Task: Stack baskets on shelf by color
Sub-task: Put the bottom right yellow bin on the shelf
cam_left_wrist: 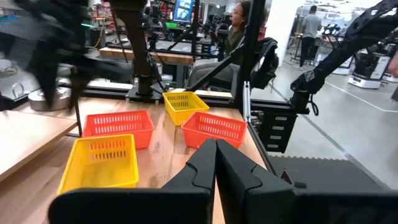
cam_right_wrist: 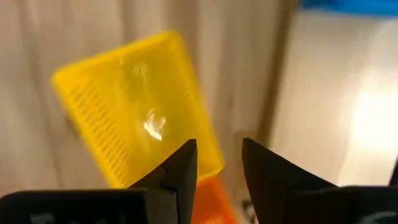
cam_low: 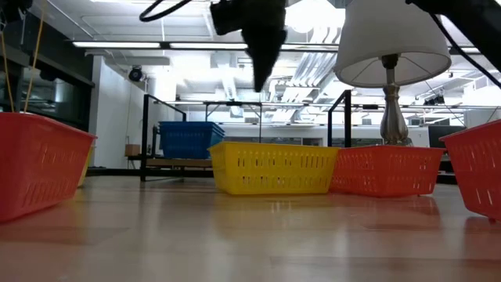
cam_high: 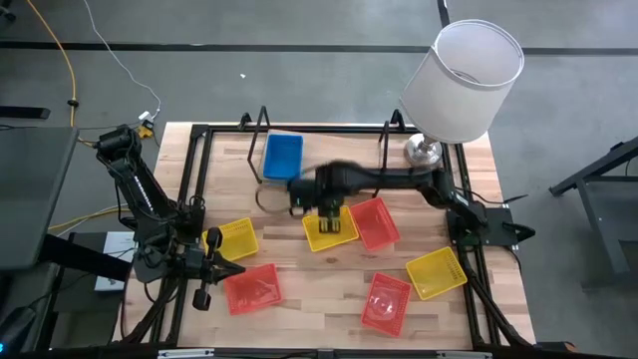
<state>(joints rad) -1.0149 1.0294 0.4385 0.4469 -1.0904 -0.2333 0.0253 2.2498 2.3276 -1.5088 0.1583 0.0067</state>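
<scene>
Blue basket (cam_high: 283,156) sits on the shelf (cam_high: 329,140). Right gripper (cam_right_wrist: 219,163), fingers apart and empty, hangs blurred above a yellow basket (cam_high: 329,229) mid-table. Left gripper (cam_left_wrist: 216,163), fingers together, waits near the table's left edge. Lamp (cam_high: 469,80) stands by the shelf's right end.

no readable text, labels, brands, numbers or signs are found, nothing legible is seen on anything

Robotics lab, exposed ceiling ducts (cam_low: 297,86), other robot arms (cam_left_wrist: 348,37) on frames, people (cam_left_wrist: 309,28) beyond the table
</scene>
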